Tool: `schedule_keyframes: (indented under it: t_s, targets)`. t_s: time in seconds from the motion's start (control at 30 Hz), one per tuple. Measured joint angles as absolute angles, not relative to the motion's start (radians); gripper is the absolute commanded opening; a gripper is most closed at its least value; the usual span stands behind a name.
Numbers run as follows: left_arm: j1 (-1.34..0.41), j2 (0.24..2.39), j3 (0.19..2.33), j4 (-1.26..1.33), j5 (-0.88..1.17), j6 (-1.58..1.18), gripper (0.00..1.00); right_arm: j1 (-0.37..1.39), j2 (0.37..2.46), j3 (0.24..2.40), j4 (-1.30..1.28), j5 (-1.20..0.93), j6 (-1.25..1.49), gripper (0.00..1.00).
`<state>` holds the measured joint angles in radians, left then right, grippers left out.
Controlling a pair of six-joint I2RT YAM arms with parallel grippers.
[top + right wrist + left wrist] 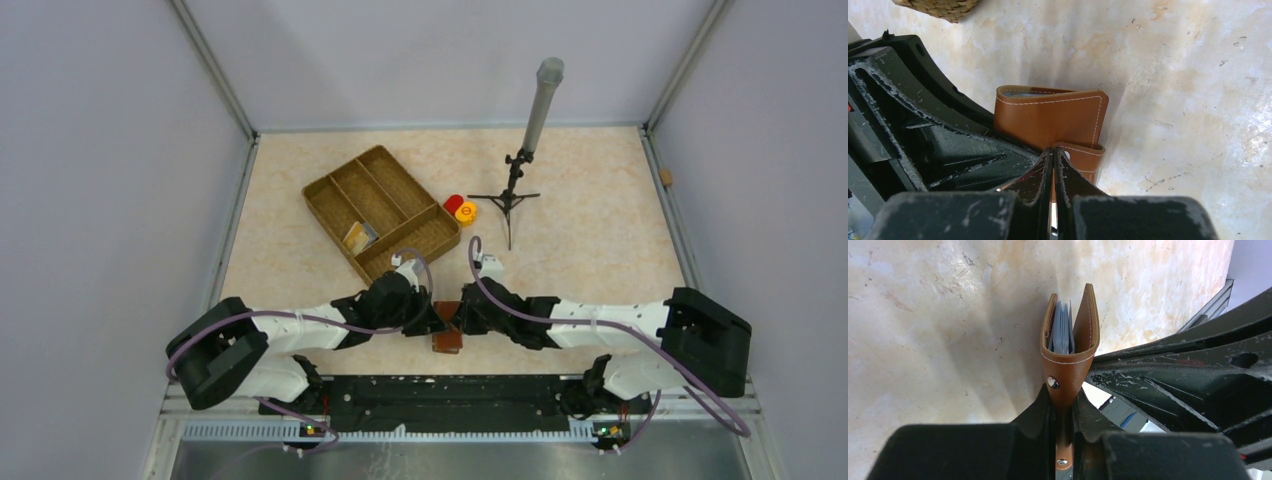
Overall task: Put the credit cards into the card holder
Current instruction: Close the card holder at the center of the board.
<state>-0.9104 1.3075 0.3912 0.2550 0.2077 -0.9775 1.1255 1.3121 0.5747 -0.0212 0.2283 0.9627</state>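
I see left gripper (pixel 1064 401) grasping card holder (pixel 1069 366); only its wrist view shows blue-grey plastic sleeves (pixel 1062 332) inside; right gripper (pixel 1053 154) clenched.

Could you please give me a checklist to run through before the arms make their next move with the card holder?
1. Left gripper clamped on the card holder: ok.
2. Pale blue plastic sleeves seated inside the holder's open fold: ok.
3. Right gripper shut at the holder's flap; whether it actually pinches the flap: cannot tell.
4. All cards in the holder: not ok, a yellowish card lies in the wicker tray.
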Motion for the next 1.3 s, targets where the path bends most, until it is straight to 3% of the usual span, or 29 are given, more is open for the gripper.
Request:
schedule_keyframes:
  t_s: [1.03,1.3]
  targets:
    - [-0.910,1.348,0.391,0.295,0.221,-1.021,0.00,1.126,1.258,0.353,0.254,0.259,1.128,0.00]
    - [-0.911,1.368,0.391,0.329,0.231,-1.024,0.00,1.132,1.137,0.318,0.239,0.295,1.126,0.00]
